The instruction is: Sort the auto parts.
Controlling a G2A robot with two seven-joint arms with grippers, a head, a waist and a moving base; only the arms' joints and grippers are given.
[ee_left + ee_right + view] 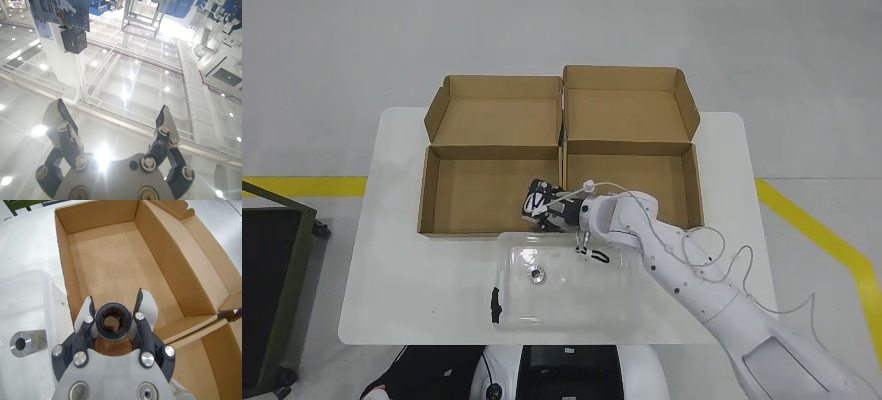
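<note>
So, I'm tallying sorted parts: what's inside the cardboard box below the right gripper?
Just bare floor shows in the cardboard box. The right gripper, shut on a black ring, hides one near corner.

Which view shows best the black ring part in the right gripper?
The right wrist view: the black ring part sits in the right gripper, hollow centre visible. The top view gives a small dark blur; the left wrist view faces the ceiling.
</note>
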